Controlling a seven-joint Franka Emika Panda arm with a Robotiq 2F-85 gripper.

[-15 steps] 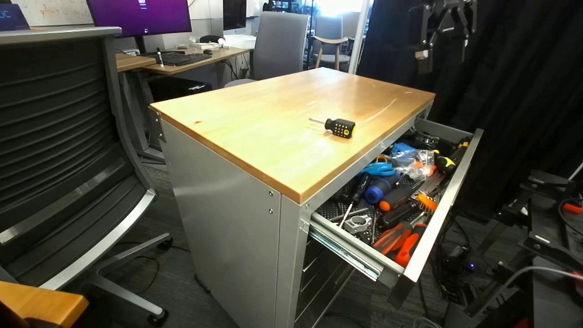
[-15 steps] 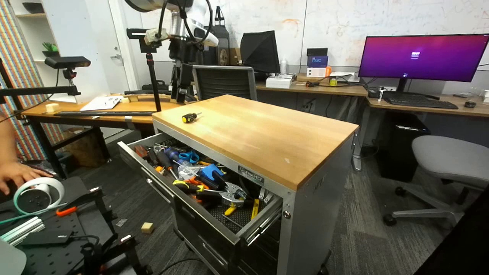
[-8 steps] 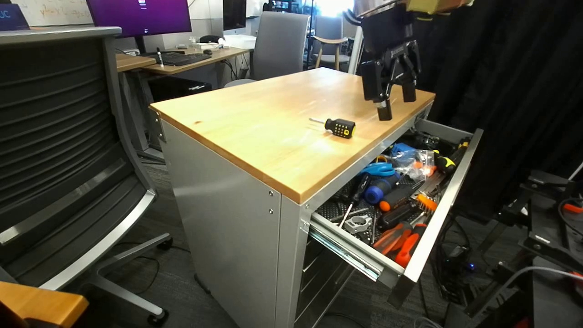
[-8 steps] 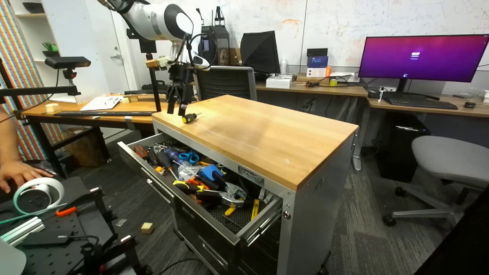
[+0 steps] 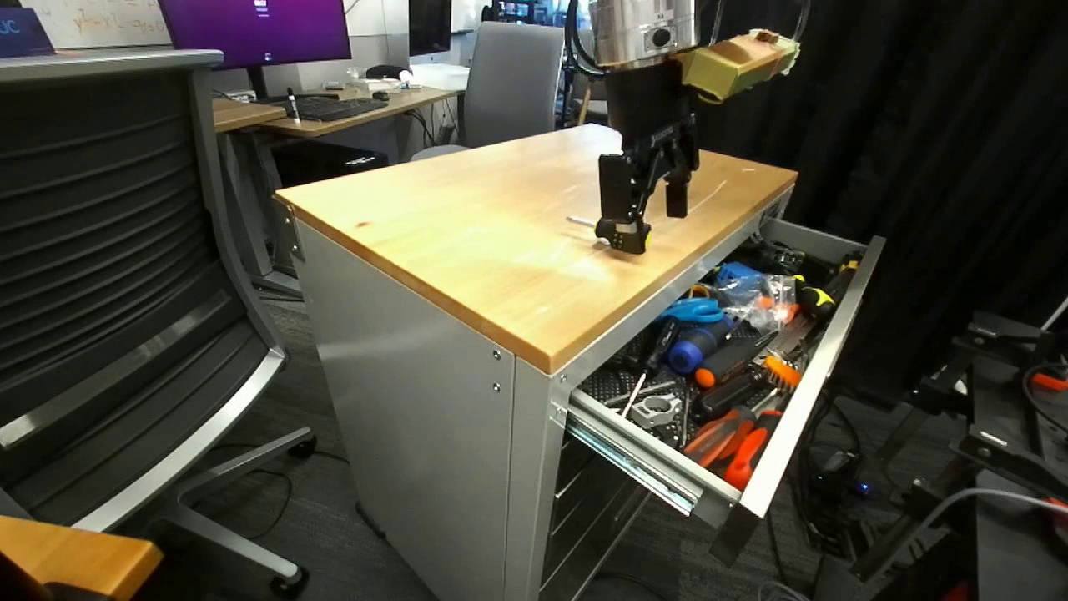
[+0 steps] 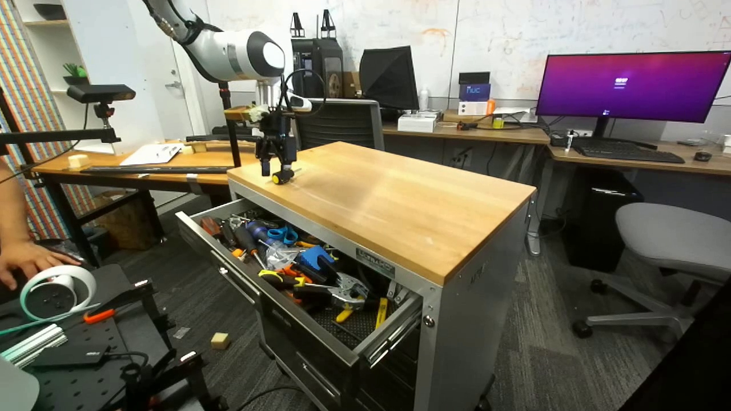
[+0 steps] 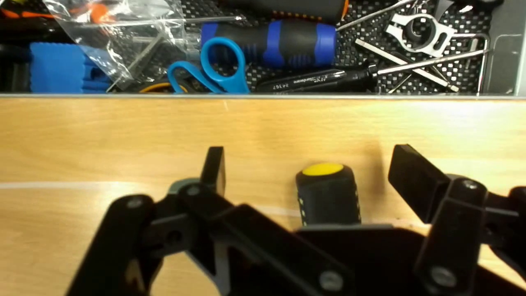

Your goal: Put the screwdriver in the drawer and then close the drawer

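Black claw [image 7: 315, 170]: fingers [image 7: 417, 179] spread apart, low over the wooden top [image 6: 388, 211]
Screwdriver [image 7: 328, 197]: lying on that top, handle between the fingers; contact with them is hard to judge
Drawer [image 5: 813, 376]: pulled out, tools [image 5: 730, 359] inside

Robot arm [image 6: 234, 54]: one
Gripper [image 7: 315, 176]: one
Gripper fingers [image 7: 415, 176]: two
Black and yellow screwdriver [image 7: 331, 201] on the wood top [image 6: 400, 205]: one
Gray cabinet [image 5: 417, 401]: one
Drawer [image 5: 813, 376] pulled out: one
Lower drawers [image 5: 576, 522]: too dark to count
Blue scissors [image 7: 237, 84]: one pair
Fat blue and black handle [image 7: 279, 43]: one
Bright blue thing with a wavy edge [image 7: 57, 68]: one
Clear plastic bag [image 5: 763, 296]: one
Other tools [image 5: 734, 359] in the drawer: lots, too heaped up to count
Chairs [image 6: 674, 234] in an exterior view: two
Big purple screen [image 6: 622, 85]: one
Keyboard [image 6: 622, 151]: one
Mouse [image 6: 702, 156]: one
Little block [image 6: 220, 341] on the floor [image 6: 537, 319]: one
Plant in a pot [image 6: 74, 71]: one
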